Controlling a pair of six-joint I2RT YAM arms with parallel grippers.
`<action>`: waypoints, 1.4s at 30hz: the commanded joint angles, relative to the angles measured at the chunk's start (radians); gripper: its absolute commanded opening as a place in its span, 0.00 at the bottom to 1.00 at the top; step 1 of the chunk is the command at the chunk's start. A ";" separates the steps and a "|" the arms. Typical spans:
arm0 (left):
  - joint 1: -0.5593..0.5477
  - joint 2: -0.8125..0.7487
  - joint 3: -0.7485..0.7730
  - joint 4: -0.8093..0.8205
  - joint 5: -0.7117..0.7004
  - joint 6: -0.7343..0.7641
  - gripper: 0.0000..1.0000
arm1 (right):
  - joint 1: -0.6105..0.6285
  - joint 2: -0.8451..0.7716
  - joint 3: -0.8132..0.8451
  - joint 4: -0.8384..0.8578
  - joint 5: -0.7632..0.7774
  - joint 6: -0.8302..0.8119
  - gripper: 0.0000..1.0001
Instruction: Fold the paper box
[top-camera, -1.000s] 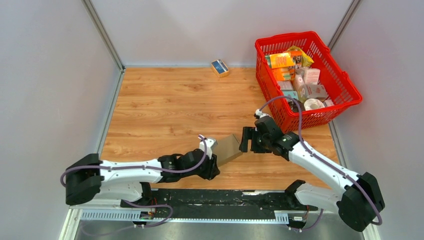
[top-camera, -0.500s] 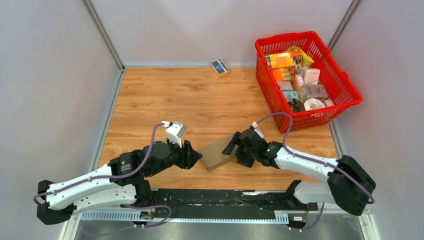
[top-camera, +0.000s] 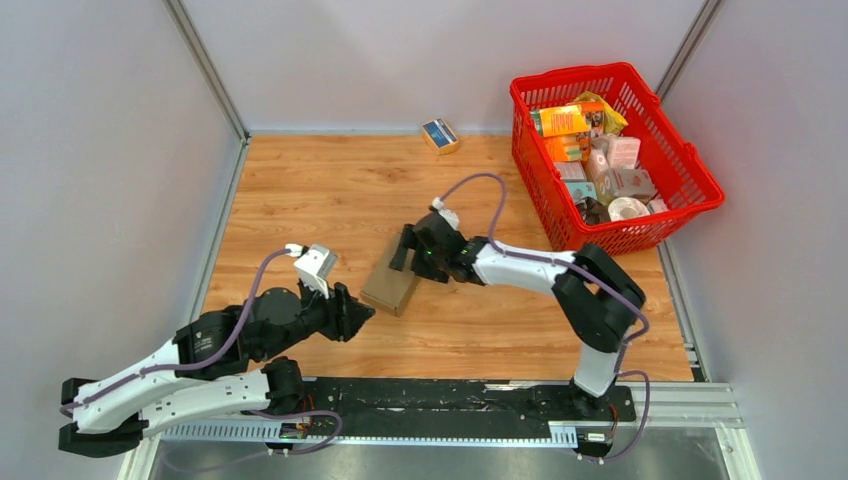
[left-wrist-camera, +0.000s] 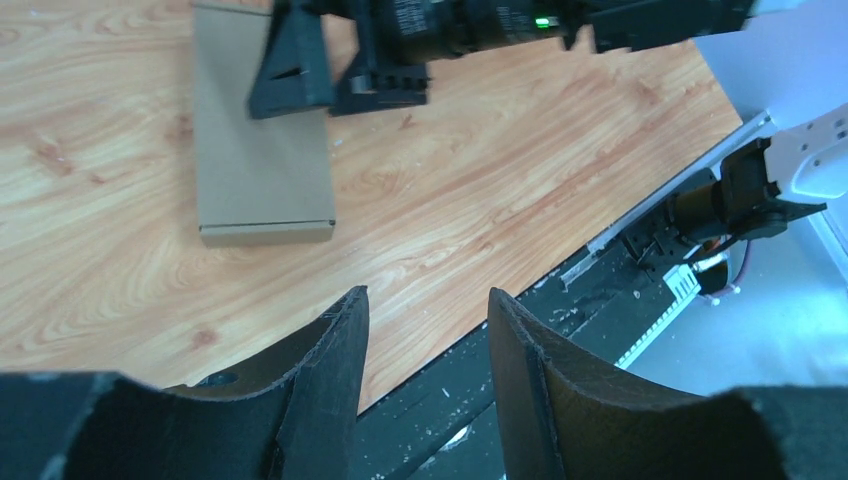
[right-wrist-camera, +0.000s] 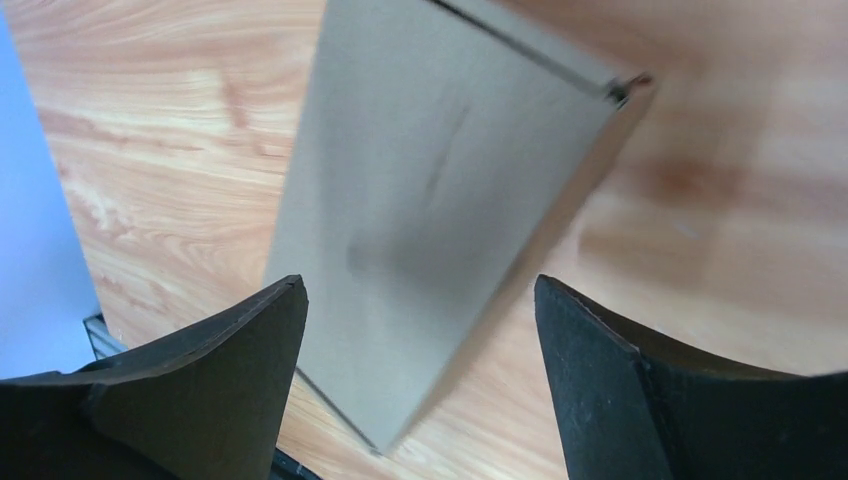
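The paper box (top-camera: 391, 284) is a closed, flat, plain brown cardboard box lying on the wooden table. It also shows in the left wrist view (left-wrist-camera: 262, 150) and the right wrist view (right-wrist-camera: 430, 200). My right gripper (top-camera: 405, 254) is open and low over the box's far end, with one jaw over the box (right-wrist-camera: 420, 290) and the other past its right edge. I cannot tell if it touches the box. The left wrist view shows it at the box's top end (left-wrist-camera: 300, 70). My left gripper (top-camera: 362, 312) is open and empty (left-wrist-camera: 425, 295), a short way near-left of the box.
A red basket (top-camera: 700, 190) full of colourful packages stands at the back right. A small blue-and-tan box (top-camera: 440, 134) lies at the table's far edge. The black base rail (top-camera: 450, 395) runs along the near edge. Grey walls close in both sides.
The box has moved left and away from the rail with the right gripper, and now lies flat. My left gripper has let go of it and drawn back to the left.
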 joint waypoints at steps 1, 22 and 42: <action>0.002 -0.033 0.071 -0.063 -0.051 0.046 0.56 | 0.032 0.179 0.220 0.012 -0.133 -0.248 0.86; 0.002 -0.053 0.170 -0.105 -0.121 0.063 0.56 | 0.331 0.463 0.523 0.020 -0.109 0.080 0.69; 0.002 -0.083 0.223 -0.141 -0.181 0.053 0.56 | 0.378 0.148 0.349 0.041 0.072 -0.197 0.94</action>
